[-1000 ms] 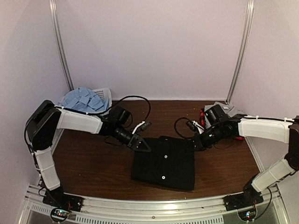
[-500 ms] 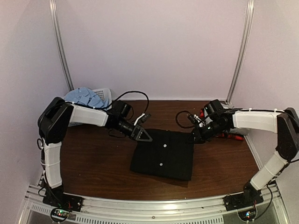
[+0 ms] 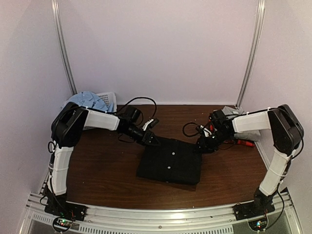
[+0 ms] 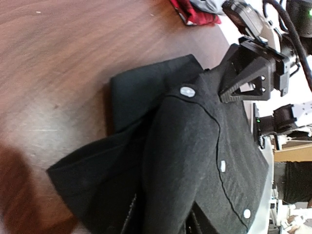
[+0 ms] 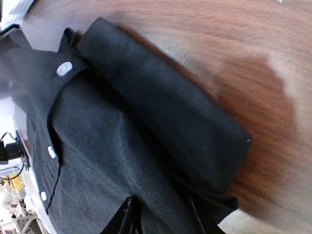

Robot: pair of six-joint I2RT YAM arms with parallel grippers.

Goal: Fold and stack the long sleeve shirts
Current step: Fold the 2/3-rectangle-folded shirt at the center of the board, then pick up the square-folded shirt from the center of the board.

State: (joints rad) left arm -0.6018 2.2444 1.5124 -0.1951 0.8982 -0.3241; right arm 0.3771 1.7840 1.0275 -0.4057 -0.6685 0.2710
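The plain black shirt (image 3: pixel 170 163) lies folded into a rectangle in the middle of the table, white buttons up. My left gripper (image 3: pixel 155 141) is shut on its far left corner; in the left wrist view (image 4: pixel 163 219) a bunch of the black cloth (image 4: pixel 195 146) runs between the fingers. My right gripper (image 3: pixel 201 146) is shut on the far right corner, with the folded edge (image 5: pixel 122 122) pinched at the jaws (image 5: pixel 161 214). The light blue shirt (image 3: pixel 90 101) is heaped in the basket. The grey shirt (image 3: pixel 233 111) and the red plaid shirt (image 3: pixel 243 143) lie at the far right.
A white mesh basket (image 3: pixel 109 97) stands at the far left corner. The wooden table (image 3: pixel 97 170) is enclosed by pale walls with metal rails. Cables loop above both wrists. The right gripper (image 4: pixel 243 73) shows in the left wrist view, with red plaid cloth (image 4: pixel 192 14) beyond.
Both grippers have moved away from the arm bases and dragged the black shirt with them toward the far side of the table. Both arms are stretched further out.
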